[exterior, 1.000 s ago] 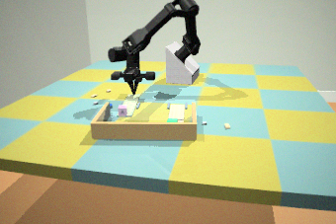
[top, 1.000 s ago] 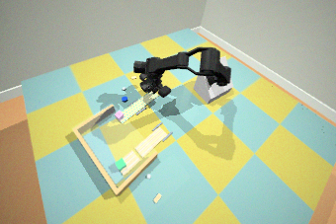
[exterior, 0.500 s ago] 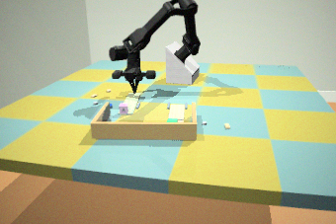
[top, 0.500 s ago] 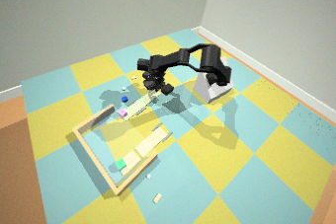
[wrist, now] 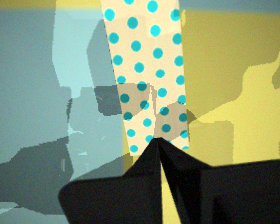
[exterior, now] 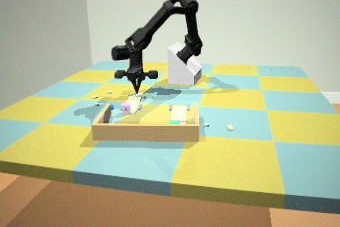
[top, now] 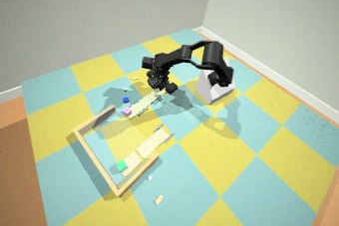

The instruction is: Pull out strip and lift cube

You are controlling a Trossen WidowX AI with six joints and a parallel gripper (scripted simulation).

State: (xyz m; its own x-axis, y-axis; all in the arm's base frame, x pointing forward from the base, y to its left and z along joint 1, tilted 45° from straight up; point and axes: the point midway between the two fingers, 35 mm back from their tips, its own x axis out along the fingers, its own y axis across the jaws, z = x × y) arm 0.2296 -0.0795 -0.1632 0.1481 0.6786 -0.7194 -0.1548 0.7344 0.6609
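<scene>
My gripper (top: pixel 159 92) (exterior: pixel 137 92) (wrist: pixel 157 142) is shut and empty, its closed tips down at the near end of the dotted strip (top: pixel 146 104) (exterior: pixel 133 103) (wrist: pixel 146 52). That strip is cream with turquoise dots and looks to be in one piece. The pink cube (top: pixel 128 112) (exterior: pixel 126 108), with a dark mark on one face, sits at its far end by the frame's open side. A second, plain cream strip (top: pixel 154 142) (exterior: pixel 178 114) shows a break across it. A green cube (top: pixel 122 165) (exterior: pixel 174 122) sits at its far end, inside the frame.
A three-sided wooden frame (top: pixel 97 161) (exterior: pixel 145 133) opens toward the arm's base. Short grey guides (top: pixel 169 137) flank the plain strip's near end. A blue round thing (top: pixel 126 100) (exterior: pixel 112 107) lies beside the pink cube. Small pale bits (top: pixel 159 200) (exterior: pixel 230 128) lie around.
</scene>
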